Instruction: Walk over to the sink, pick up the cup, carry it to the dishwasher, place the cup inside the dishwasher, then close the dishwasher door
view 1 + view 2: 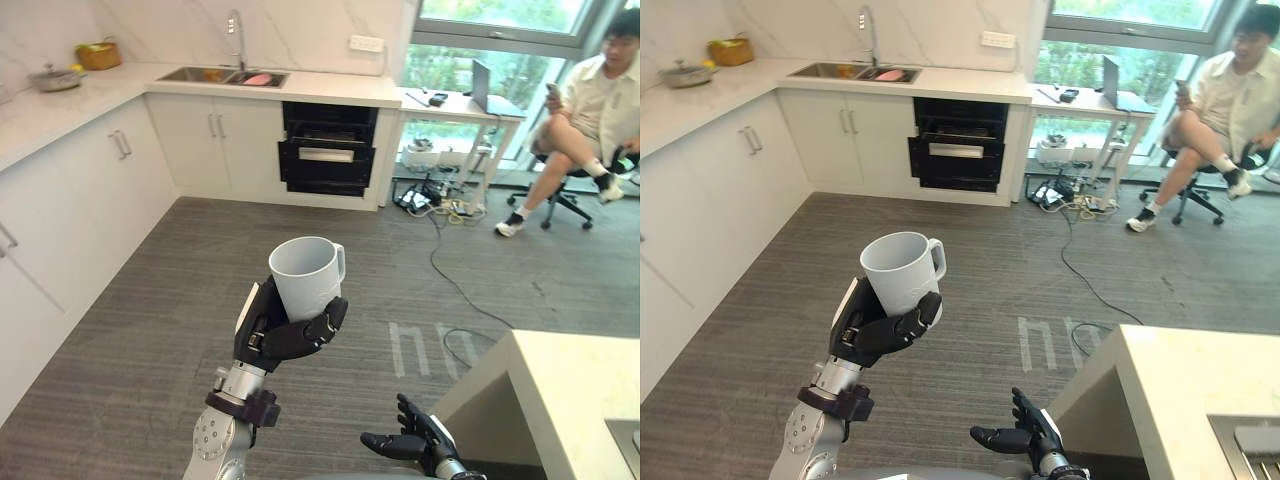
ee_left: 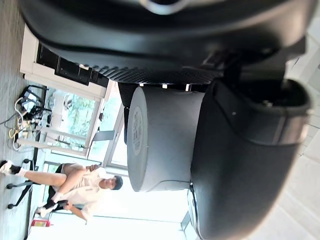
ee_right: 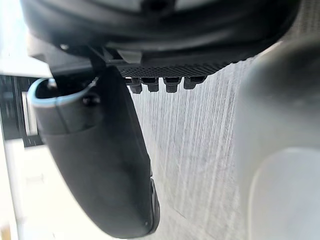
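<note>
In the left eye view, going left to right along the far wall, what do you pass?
Metal pot → basket → sink → dishwasher → laptop → seated person.

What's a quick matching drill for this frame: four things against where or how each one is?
Things:
1. cup
2. right hand
3. dishwasher
4. person

Place or state:
a. seated at the far right of the room
b. held in the left hand
c. open, holding nothing
d. built in under the counter, right of the sink

Pairs: 1-b, 2-c, 3-d, 4-a
</note>
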`<state>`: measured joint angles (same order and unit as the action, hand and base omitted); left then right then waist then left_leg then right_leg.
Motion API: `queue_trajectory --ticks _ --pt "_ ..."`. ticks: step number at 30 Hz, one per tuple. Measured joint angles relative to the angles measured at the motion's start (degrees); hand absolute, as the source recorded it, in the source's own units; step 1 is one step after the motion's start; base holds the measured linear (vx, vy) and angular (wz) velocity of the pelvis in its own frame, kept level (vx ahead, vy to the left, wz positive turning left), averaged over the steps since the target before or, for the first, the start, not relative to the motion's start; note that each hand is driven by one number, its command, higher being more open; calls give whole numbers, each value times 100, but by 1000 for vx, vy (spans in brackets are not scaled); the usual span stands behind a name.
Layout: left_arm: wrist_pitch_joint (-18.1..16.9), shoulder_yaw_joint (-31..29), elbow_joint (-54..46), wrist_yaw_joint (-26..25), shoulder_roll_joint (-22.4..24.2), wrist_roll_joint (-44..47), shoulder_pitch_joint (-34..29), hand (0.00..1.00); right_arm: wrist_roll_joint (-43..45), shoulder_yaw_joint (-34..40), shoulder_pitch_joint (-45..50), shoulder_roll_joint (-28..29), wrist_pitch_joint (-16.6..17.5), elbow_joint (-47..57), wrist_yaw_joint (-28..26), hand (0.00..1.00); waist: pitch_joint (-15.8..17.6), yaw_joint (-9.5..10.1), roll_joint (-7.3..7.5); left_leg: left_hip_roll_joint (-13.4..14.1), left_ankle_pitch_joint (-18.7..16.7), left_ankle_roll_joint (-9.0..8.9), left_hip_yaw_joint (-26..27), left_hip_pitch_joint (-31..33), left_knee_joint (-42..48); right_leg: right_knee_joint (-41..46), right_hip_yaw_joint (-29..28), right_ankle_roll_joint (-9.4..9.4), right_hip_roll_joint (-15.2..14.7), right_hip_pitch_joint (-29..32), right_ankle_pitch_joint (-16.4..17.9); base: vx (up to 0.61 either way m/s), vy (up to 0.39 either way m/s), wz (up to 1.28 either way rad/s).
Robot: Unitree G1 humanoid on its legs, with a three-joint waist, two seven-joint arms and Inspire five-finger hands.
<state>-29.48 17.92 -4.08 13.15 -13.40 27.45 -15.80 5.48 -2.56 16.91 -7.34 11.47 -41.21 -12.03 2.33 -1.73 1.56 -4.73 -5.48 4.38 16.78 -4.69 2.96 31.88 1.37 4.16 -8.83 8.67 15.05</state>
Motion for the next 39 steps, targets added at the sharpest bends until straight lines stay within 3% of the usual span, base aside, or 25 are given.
queue_trajectory --ticks 3,5,6,8,16,17,24,33,39 --pt "20 -187 175 61 -31 0 34 0 -4 -44 -46 39 0 -41 78 100 20 33 16 -5 -30 -21 -300 -25 174 -911 70 -49 114 -306 -103 133 -50 65" --pt "20 -357 251 56 -18 26 34 0 -16 -147 -134 52 0 -41 58 100 13 121 24 -19 -37 -32 -354 -35 190 -1482 86 -111 190 -547 -398 135 -77 27" --pt "14 -469 258 51 18 79 34 0 -17 -186 -246 53 0 -54 41 100 19 144 14 -4 -38 -36 -415 -3 189 -1748 135 -94 210 -631 -743 65 -69 22" --pt "11 -564 257 28 118 78 33 0 -34 -193 -398 46 0 -68 44 100 60 227 -86 98 -36 -77 -500 14 167 -2080 249 -8 313 -797 -972 88 -106 21" --pt "60 -514 256 29 270 78 -51 0 -119 -243 -728 -111 -32 -130 348 100 83 230 -155 293 73 -381 -528 -382 -200 -2493 414 -134 526 -1271 -1026 83 -88 6" --pt "61 -498 437 44 185 75 -235 0 -244 -300 -739 -88 -150 -320 373 100 -2 204 -256 444 530 -465 -439 -562 -784 -2896 488 -338 752 -1398 -1339 0 0 0" --pt "62 -511 438 39 214 87 -258 0 -236 -274 -625 -21 -145 -298 371 100 0 170 -212 473 507 -498 -337 -579 -783 -2991 401 -363 792 -1408 -1371 0 0 -7" --pt "217 -515 728 -138 406 547 -306 0 9 6 -13 144 -66 -177 344 100 -19 44 -155 543 441 -589 -506 -426 -658 -3307 838 -386 802 -1566 -1415 20 -43 14" --pt "320 -522 713 -296 418 863 -462 0 1 10 189 154 -57 104 345 100 -15 44 -159 500 369 -687 -466 -271 -411 -2926 1307 -349 633 -1603 -1085 -6 -27 46"
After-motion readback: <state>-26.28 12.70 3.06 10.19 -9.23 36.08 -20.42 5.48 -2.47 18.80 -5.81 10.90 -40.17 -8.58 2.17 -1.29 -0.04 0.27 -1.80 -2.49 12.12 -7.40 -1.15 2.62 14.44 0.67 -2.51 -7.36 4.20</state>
